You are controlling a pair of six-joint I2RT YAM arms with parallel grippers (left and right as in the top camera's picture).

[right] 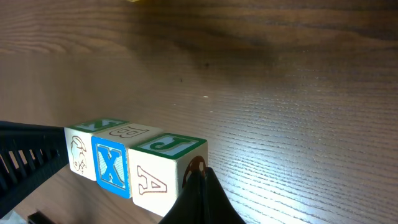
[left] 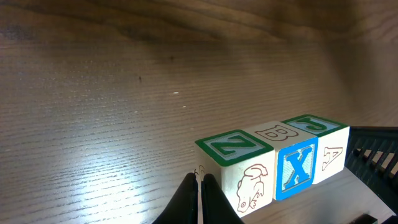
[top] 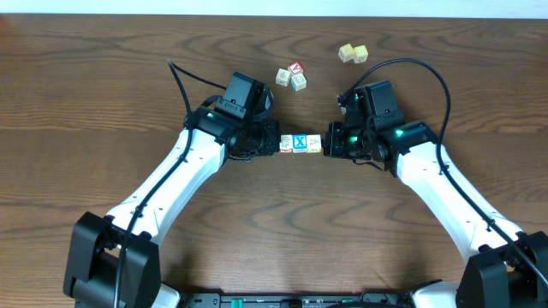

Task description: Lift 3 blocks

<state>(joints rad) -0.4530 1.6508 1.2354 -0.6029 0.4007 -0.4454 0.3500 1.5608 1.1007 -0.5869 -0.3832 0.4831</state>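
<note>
Three blocks stand in a tight row: a cream cube with a green Z top [left: 239, 174] [top: 286, 143], a cream cube with a blue X [left: 297, 169] [top: 300, 142], and a cream cube with a green J top and an A [right: 158, 174] [top: 314, 144]. My left gripper [left: 200, 180] [top: 276, 143] is shut, its tips pressed on the row's left end. Against the right end presses my right gripper [right: 202, 174] [top: 325, 144], also shut. The row is squeezed between the two. It seems to sit well off the wood.
A cluster of cubes with a red-topped one [top: 292, 76] lies behind the row. A pale yellow pair of cubes [top: 352, 53] lies at the back right. Black cables arc over both arms above the brown wooden table [top: 86, 103].
</note>
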